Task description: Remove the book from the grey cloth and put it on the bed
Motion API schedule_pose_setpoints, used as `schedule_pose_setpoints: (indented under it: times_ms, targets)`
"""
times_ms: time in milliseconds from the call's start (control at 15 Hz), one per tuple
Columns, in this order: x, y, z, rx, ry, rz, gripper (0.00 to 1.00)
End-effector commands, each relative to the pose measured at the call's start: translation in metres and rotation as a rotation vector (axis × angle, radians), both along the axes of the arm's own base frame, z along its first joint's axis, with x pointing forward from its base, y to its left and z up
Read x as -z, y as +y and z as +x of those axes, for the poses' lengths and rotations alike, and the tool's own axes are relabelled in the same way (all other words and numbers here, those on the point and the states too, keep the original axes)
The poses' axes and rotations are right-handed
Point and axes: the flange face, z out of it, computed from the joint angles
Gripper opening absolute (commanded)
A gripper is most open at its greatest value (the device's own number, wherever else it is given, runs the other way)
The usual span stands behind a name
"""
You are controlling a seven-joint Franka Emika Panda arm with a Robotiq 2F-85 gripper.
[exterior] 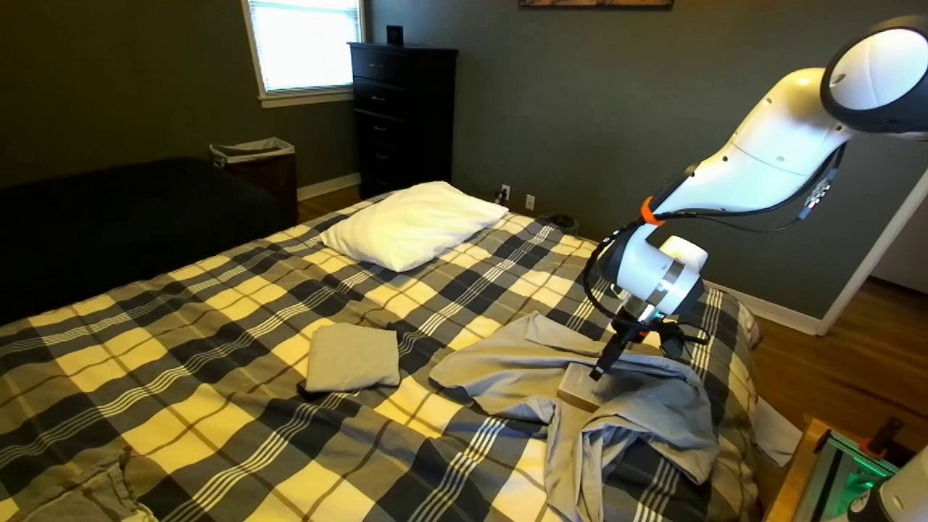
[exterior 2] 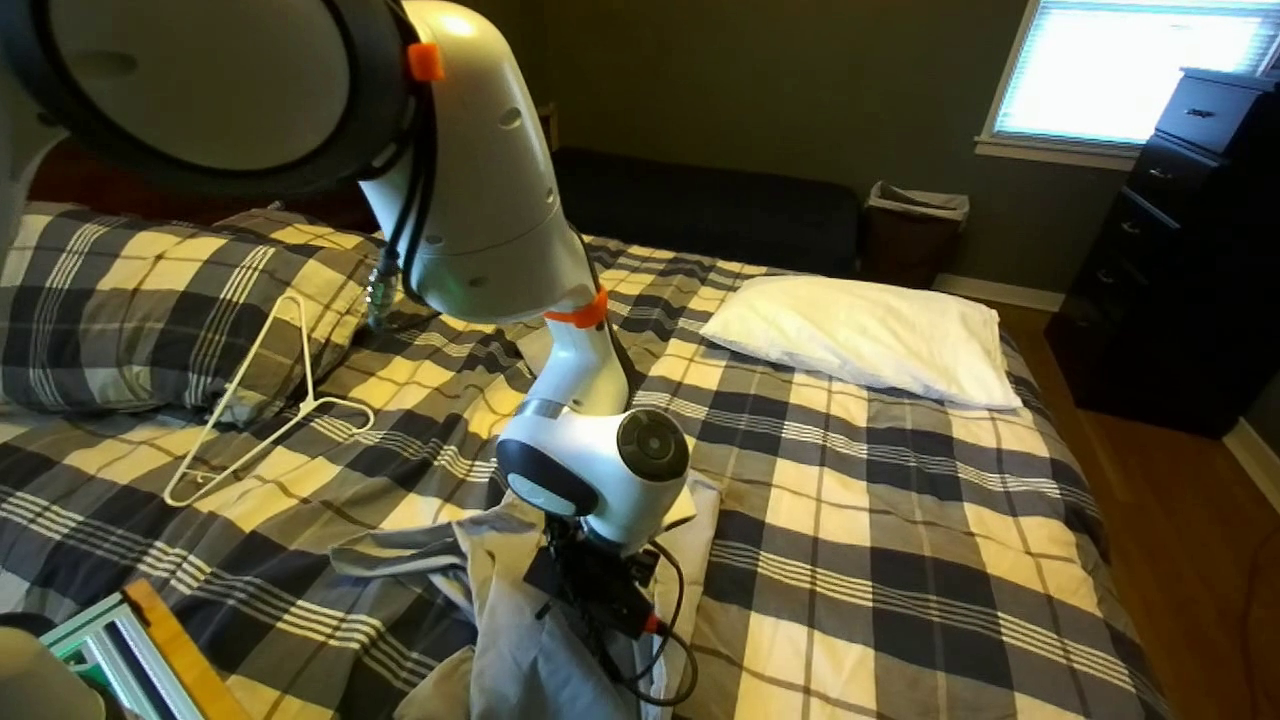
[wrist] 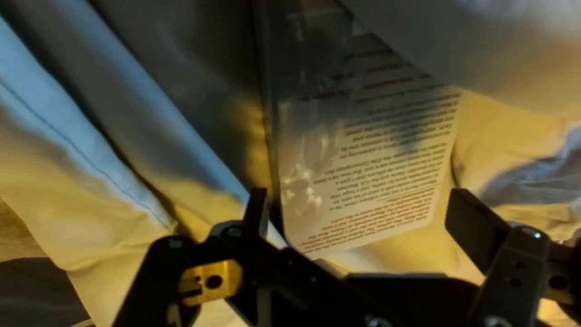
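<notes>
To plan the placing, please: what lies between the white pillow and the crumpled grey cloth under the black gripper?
Dark, grey and cream plaid bedspread, as an exterior view shows.

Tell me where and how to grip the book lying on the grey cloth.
Probably best from above, across the opposite side edges of the book at its bare end. In the wrist view a fold of the grey cloth overlaps the book's far end, and the open gripper looks wide enough to straddle its width.

Both exterior views gaze down across this plaid bed surface [exterior: 239, 377], the wrist view close over the book [wrist: 370, 168].
</notes>
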Motion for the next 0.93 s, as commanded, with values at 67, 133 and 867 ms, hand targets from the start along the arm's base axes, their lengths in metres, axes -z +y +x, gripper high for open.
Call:
schedule_pose_setpoints:
  times_ms: [67, 133, 867]
  targets:
    - [-0.015, 0.015, -0.028, -0.010, 0.028, 0.009, 1.00]
    - [-0.015, 0.016, -0.032, -0.017, 0.032, 0.005, 1.00]
    - [0.009, -0.022, -0.044, 0.036, 0.063, -0.010, 1.00]
